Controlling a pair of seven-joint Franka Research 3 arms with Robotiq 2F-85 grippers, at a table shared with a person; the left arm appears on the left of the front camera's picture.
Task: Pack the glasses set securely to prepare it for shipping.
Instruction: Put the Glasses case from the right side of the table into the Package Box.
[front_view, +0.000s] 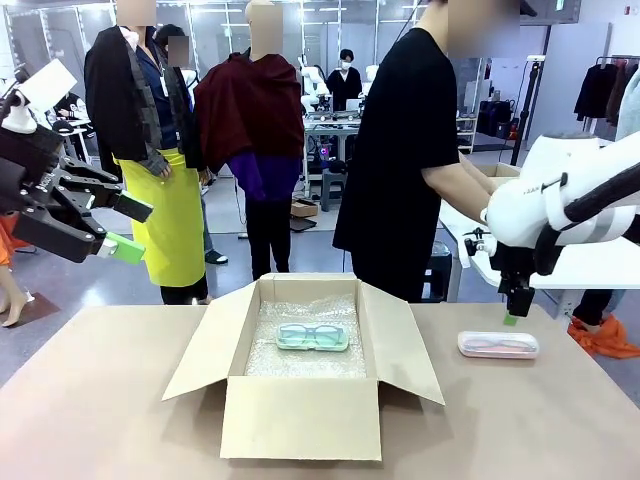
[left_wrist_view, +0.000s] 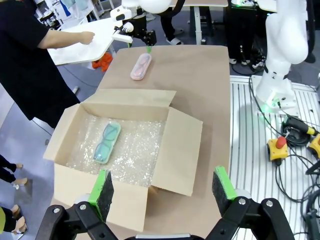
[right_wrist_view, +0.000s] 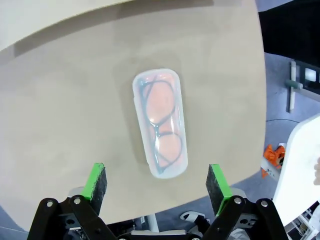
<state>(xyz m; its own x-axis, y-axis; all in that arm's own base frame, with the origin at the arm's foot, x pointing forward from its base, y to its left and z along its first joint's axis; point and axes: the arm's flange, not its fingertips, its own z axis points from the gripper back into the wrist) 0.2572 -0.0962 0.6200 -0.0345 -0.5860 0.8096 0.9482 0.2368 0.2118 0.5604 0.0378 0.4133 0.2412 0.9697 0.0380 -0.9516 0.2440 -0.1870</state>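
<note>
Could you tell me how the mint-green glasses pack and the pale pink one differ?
The mint-green pack lies inside the open cardboard box on bubble wrap; the pink pack lies on the bare table right of it. The mint-green pack looks green throughout; the pink pack shows orange lenses. Both lie flat.

**Mint and pink against plain brown**

The mint-green pack (front_view: 312, 337) is showing dark frames through its pale lid. Under it, the bubble wrap (front_view: 300, 365) is glinting clear and whitish, dotted all over with small bubbles. The pale pink pack (right_wrist_view: 159, 122) is showing orange-tinted lenses in dark rims. The cardboard box (front_view: 300, 418) is looking light brown, the table (front_view: 90, 400) a duller tan. The left gripper (left_wrist_view: 162, 186) and right gripper (right_wrist_view: 156, 182) are showing black with bright green pads (left_wrist_view: 102, 186). The person (front_view: 400, 150) is wearing black.
</note>
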